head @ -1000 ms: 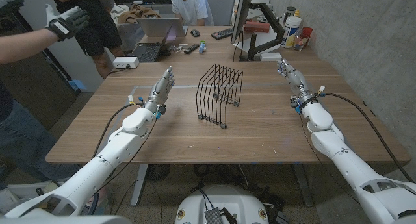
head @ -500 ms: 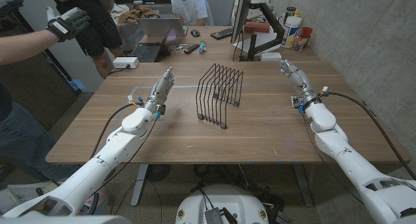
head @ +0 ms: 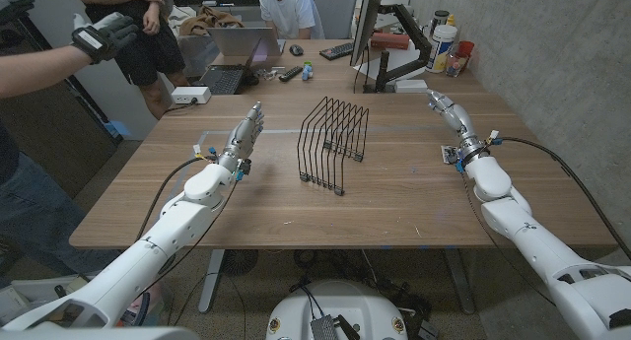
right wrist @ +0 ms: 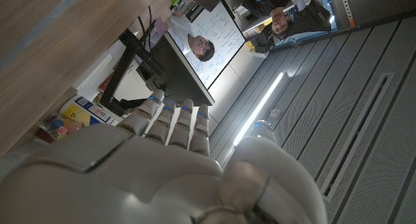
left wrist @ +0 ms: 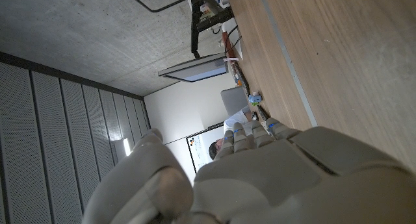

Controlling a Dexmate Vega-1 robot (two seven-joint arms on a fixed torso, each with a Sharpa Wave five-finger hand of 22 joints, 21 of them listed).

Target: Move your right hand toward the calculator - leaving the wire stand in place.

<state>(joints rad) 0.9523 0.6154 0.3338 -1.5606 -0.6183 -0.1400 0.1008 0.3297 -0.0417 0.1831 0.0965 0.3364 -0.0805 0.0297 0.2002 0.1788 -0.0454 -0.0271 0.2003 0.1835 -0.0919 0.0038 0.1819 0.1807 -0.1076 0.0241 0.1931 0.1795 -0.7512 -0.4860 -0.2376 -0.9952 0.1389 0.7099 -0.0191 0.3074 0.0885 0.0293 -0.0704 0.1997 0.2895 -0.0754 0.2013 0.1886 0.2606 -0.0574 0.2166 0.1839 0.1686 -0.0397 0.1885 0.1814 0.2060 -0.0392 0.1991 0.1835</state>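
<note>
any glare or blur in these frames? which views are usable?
Head view: sharp, evenly lit, wire stand crisp with faint shadow. Left wrist view: left hand up close, soft. Right wrist view: right hand soft, ceiling light strip glaring.

wire stand (head: 333, 142) mid-table, bare wood around

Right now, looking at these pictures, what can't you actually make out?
- The calculator: I cannot pick one out among the small far-end clutter in the head view.
- Left robot hand: its palm side faces away in the head view; the left wrist view sees just its palm side.
- Right robot hand: its fingers look straight, but how high they are above the table is unclear.
- Wire stand: thin wires, so its feet are hard to trace.
</note>
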